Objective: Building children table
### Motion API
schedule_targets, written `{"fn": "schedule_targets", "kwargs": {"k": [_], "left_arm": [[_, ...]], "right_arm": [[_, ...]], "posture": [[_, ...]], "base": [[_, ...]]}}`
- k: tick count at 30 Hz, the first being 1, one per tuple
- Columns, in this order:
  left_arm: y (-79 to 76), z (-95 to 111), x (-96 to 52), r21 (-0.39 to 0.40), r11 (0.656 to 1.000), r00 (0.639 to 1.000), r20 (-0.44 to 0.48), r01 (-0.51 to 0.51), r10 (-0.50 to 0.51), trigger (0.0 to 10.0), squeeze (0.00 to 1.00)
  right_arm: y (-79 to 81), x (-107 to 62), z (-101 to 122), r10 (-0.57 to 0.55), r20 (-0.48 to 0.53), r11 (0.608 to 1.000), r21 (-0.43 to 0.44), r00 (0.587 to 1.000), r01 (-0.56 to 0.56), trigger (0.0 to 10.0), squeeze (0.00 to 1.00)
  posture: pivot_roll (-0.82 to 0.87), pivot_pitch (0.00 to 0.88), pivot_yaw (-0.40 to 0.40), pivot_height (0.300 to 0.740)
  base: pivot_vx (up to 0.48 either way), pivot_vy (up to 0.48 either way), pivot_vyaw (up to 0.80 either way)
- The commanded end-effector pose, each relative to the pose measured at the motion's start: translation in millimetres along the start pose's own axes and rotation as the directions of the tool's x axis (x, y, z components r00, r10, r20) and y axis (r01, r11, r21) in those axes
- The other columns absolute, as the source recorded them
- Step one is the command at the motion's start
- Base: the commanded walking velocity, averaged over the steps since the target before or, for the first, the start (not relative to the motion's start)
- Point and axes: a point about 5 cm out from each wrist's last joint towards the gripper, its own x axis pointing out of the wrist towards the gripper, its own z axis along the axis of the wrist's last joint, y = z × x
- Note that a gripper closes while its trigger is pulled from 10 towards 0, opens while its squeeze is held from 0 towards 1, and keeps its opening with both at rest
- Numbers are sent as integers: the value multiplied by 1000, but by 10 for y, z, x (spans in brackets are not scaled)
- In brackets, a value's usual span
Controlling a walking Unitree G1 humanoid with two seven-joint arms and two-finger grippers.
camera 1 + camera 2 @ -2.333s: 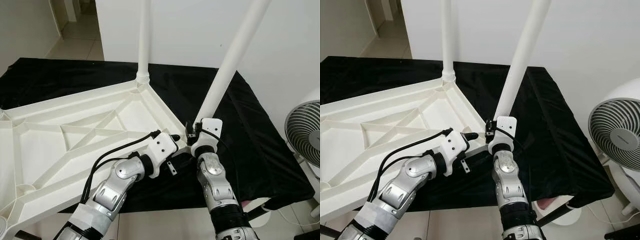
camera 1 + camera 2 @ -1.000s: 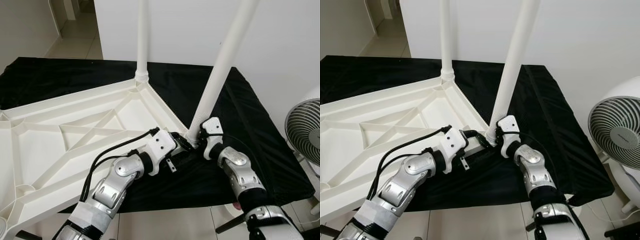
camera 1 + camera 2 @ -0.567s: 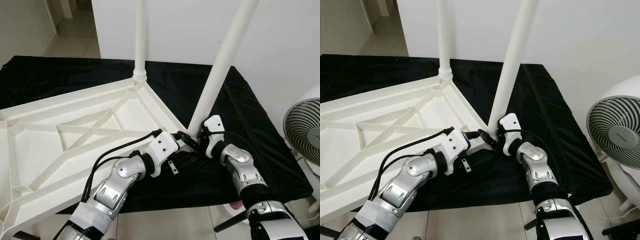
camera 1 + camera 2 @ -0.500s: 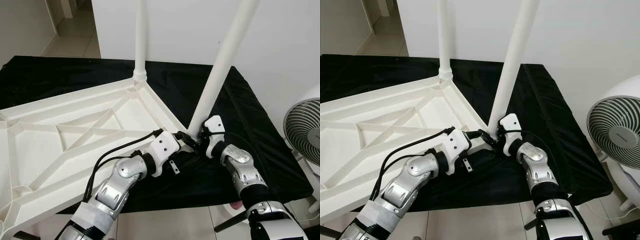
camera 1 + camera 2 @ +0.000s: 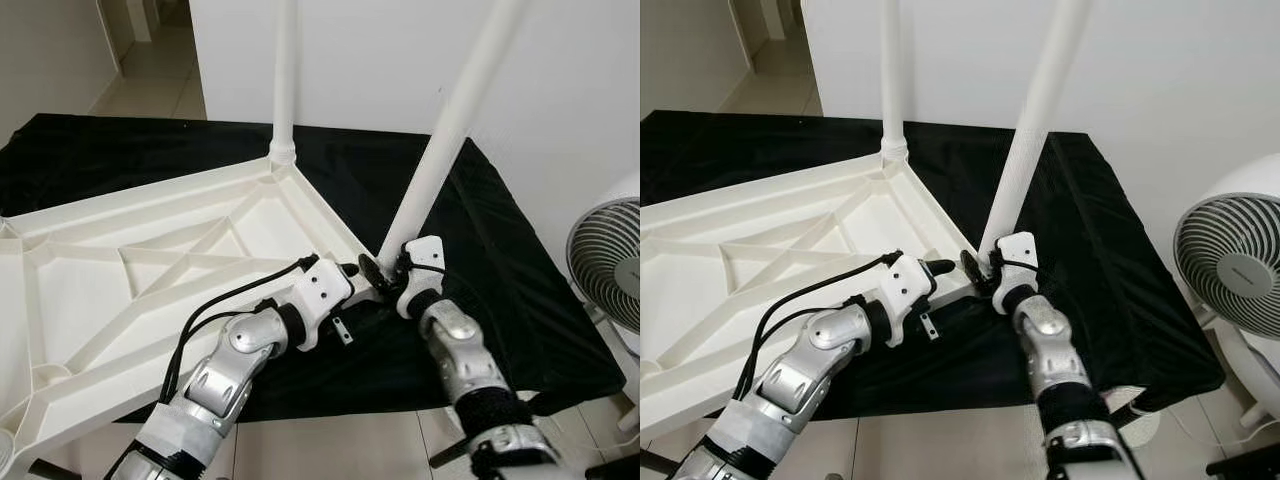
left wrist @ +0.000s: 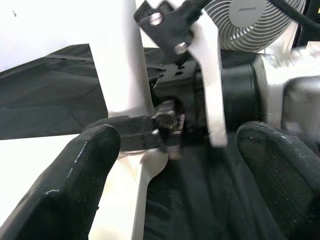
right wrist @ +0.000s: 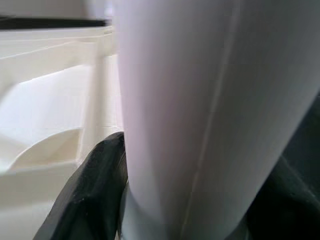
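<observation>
An upside-down white plastic tabletop (image 5: 150, 270) lies on a black cloth. One white leg (image 5: 285, 80) stands upright in the far corner socket. A second white leg (image 5: 450, 130) leans to the right out of the near right corner. My right gripper (image 5: 385, 275) is shut on the base of this leaning leg, and in the right wrist view the leg (image 7: 200, 100) sits between the black fingers (image 7: 100, 170). My left gripper (image 5: 352, 272) is open just left of that corner, its fingers (image 6: 85, 165) spread wide and facing the right gripper.
The black cloth (image 5: 500, 260) covers a table that ends close to the right of the leg. A white fan (image 5: 605, 270) stands on the floor at the right. A white wall is behind, and a tiled passage opens at the back left.
My right forearm swung out to the right around the leg's base, then came back toward the middle, keeping hold. The left gripper stayed by the corner.
</observation>
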Motion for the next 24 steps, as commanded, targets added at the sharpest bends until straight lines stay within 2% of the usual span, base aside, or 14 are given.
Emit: {"fn": "schedule_targets", "kwargs": {"k": [1, 3, 5, 6, 15, 16, 18, 19, 20, 24], "left_arm": [[-42, 9, 13, -4, 1000, 1000, 6, 30, -30, 10000, 0], [-55, 14, 25, -4, 999, 999, 7, 37, -37, 10000, 0], [-58, 15, 28, -5, 999, 999, 8, 38, -38, 10000, 0], [-60, 14, 32, -6, 999, 999, 8, 41, -41, 10000, 0], [-63, 7, 30, -5, 999, 999, 7, 48, -48, 10000, 0], [-58, 6, 28, -3, 999, 999, 6, 48, -48, 10000, 0], [-57, 6, 27, -2, 999, 999, 6, 48, -48, 10000, 0], [-56, 7, 27, -1, 999, 999, 6, 47, -47, 10000, 0], [-56, 8, 26, -1, 999, 999, 6, 47, -47, 10000, 0], [-53, 6, 20, -2, 999, 999, 5, 44, -44, 10000, 0]], "right_arm": [[-70, -68, -128, -122, -65, 992, 18, 990, 124, 0, 0], [4, -121, -104, -219, -38, 972, 73, 975, 222, 0, 0], [20, -137, -97, -245, -34, 965, 90, 969, 247, 0, 0], [92, -164, -56, -271, -33, 957, 101, 962, 273, 0, 0], [99, -178, -40, -270, -46, 957, 99, 962, 273, 0, 0], [111, -170, -28, -244, -31, 965, 92, 969, 246, 3098, 0], [119, -170, -21, -239, -25, 967, 91, 971, 240, 3098, 0], [128, -168, -16, -227, -23, 968, 102, 974, 228, 10000, 1000], [134, -167, -14, -220, -23, 969, 112, 975, 222, 10000, 1000], [-3, -122, 78, -152, 28, 982, 116, 988, 148, 10000, 1000]], "posture": [[115, 24, -56, 740], [111, 19, -56, 740], [111, 19, -56, 740], [106, 14, -56, 740], [108, 2, -58, 740], [108, 2, -58, 740], [108, 2, -58, 740], [108, 2, -58, 740], [108, 2, -58, 740], [112, 0, -59, 740]], "base": [[0, 0, 0], [0, 0, 0], [0, 0, 0], [0, 0, 0], [0, 0, 0], [0, 0, 0], [0, 0, 0], [0, 0, 0], [0, 0, 0], [0, 0, 0]]}}
